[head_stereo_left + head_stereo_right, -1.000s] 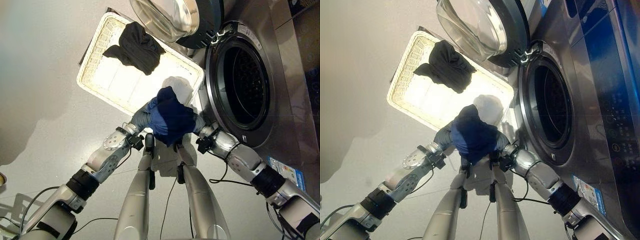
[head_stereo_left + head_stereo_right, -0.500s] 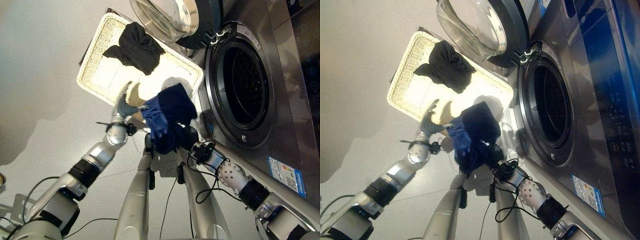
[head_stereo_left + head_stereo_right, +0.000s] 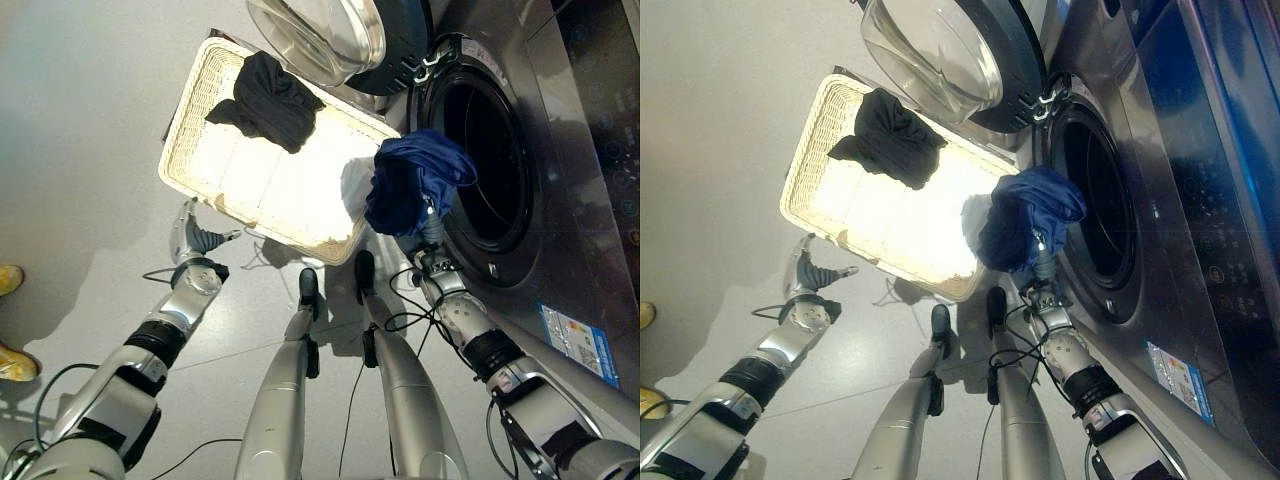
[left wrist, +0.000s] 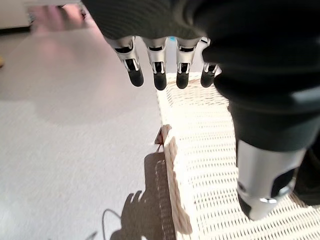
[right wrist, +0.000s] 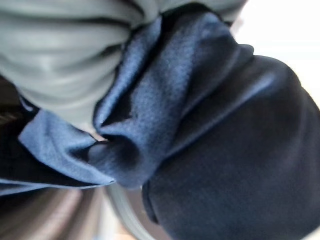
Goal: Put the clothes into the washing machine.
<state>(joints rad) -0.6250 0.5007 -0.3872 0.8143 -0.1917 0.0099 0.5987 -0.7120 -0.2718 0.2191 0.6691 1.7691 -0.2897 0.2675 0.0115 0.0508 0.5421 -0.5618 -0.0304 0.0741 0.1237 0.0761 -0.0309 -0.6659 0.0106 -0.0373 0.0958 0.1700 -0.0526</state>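
Blue garment [image 3: 415, 180] raised at washing machine [image 3: 560, 200] door opening, draped over right hand [image 3: 432, 232]; finger state indeterminable. Left hand [image 4: 165, 55], fingers [image 4: 159, 75] straight and apart, beside basket [image 3: 200, 100] edge. Black garment [image 3: 268, 98] in basket.

Left hand [image 4: 165, 30] hangs with fingers [image 4: 159, 75] straight; right arm reaches up.

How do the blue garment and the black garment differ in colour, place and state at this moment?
The blue garment is navy with brighter blue folds; the black garment is plain black. The blue one hangs bunched on the right hand at the mouth of the washing machine; the black one lies crumpled at the far end of the white basket, untouched, away from the left hand. Both are outside the drum.
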